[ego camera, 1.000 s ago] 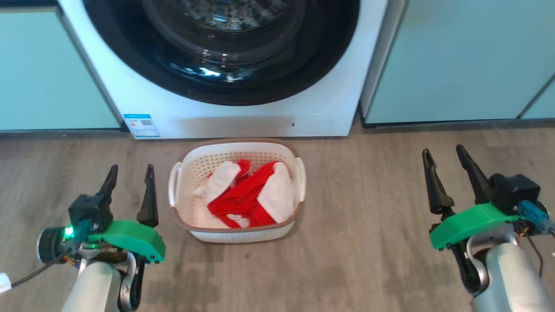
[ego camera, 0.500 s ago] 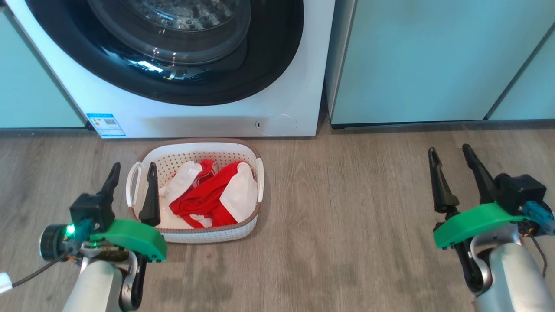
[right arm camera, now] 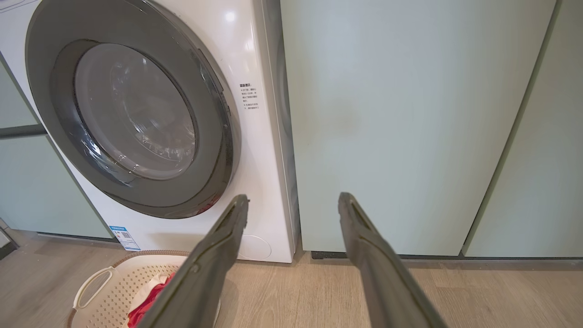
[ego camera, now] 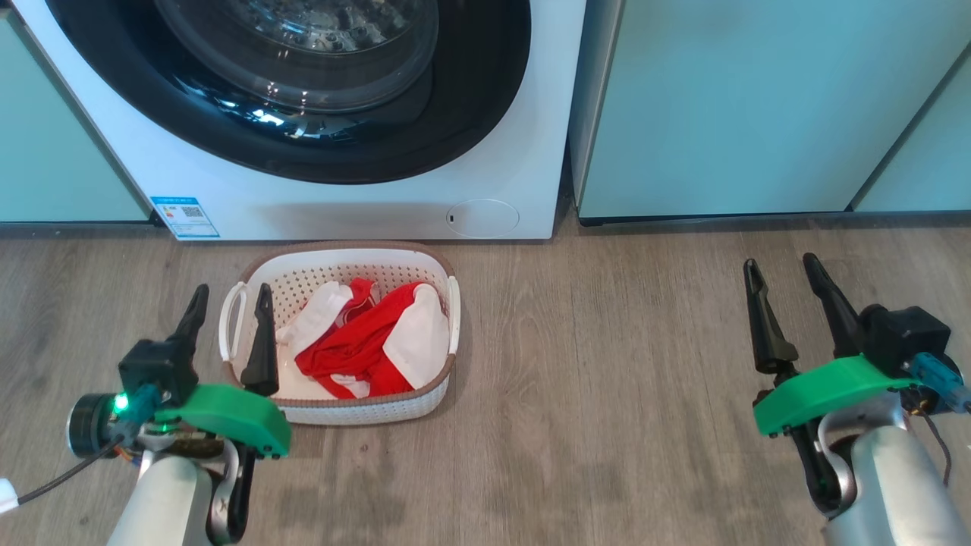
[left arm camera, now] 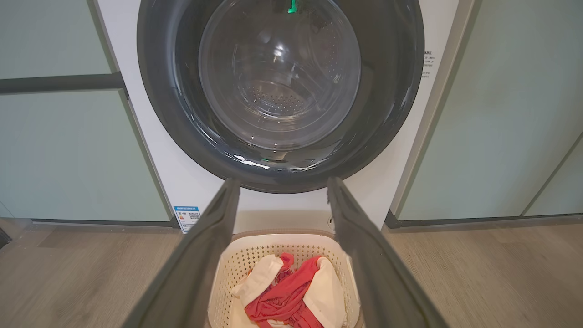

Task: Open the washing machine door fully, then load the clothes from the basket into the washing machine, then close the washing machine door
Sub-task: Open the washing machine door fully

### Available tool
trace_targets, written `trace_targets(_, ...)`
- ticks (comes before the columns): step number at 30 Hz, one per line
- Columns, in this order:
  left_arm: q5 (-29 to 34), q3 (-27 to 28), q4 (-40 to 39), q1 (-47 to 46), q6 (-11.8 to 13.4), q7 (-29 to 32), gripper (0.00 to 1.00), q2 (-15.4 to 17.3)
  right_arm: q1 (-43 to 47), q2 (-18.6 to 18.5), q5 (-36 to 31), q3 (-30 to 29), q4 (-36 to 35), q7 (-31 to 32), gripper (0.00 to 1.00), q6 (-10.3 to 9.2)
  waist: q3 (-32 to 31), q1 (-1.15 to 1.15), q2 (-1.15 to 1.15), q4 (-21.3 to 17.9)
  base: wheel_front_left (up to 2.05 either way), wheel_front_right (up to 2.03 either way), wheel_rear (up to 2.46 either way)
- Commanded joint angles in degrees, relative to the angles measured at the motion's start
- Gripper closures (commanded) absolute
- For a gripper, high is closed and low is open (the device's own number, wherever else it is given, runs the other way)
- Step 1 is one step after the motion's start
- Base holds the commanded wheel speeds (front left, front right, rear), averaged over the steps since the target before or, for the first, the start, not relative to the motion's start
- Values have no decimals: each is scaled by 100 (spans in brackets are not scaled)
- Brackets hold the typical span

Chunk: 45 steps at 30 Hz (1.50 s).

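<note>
Teal cabinets (ego camera: 758, 106) beside the washing machine (ego camera: 341, 208), basket (ego camera: 364, 409) before its closed door (ego camera: 485, 98); left claw (ego camera: 232, 290) and right claw (ego camera: 780, 261) apart, empty.

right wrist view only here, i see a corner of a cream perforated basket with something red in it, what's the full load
Observer: Red garments with white panels, heaped in the cream perforated basket, which stands on the wood floor just in front of the white front-loading washing machine.
Operator: where's the left gripper
Observer: The left gripper is open and hovers at the basket's left end, by its white side handle.
Operator: anything in the drum yet
Observer: The left wrist view looks straight through the shut glossy black-ringed round door; the steel drum looks empty.
</note>
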Motion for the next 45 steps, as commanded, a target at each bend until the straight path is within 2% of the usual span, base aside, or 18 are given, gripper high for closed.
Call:
trace_targets(1, -15, 169, -163, -345, -1, -71, 0, 163, -266, -17, 56, 136, -167, -61, 0, -1, 1, 0, 0, 0, 0, 0, 0)
trace_targets(14, -51, 125, -164, -337, 37, -84, 0, 164, -255, -16, 63, 127, -186, -73, 0, -1, 9, 0, 0, 16, 0, 0, 0)
trace_targets(15, -55, 122, -166, -339, 38, -85, 0, 166, -260, -11, 93, 122, -196, -90, 68, -1, 14, 0, 0, 17, 0, 0, 0)
trace_targets(16, -58, 120, -170, -342, 39, -86, 0, 168, -261, -11, 107, 124, -196, -89, 100, -1, 21, 0, 0, 18, 0, 0, 0)
trace_targets(26, -102, 120, -247, -376, 53, -95, 0, 175, -347, -40, 250, 129, -202, -53, 100, -1, 135, 0, 0, 7, 0, 0, 0)
trace_targets(32, -72, 79, -352, -482, 75, -96, 0, 180, -650, -39, 699, 67, -100, 23, 100, -1, 359, 0, 0, 15, 0, 0, 0)
trace_targets(37, -68, 40, -526, -685, 76, -91, 0, 161, -1158, -31, 1934, -63, 77, 265, 100, -1, 751, 0, 0, 67, 0, 0, 0)
trace_targets(45, -19, -37, -833, -1150, 54, -101, 0, 108, -2367, -334, 3735, -378, 604, 769, 100, -1, 1587, 0, 0, 258, 0, 0, 0)
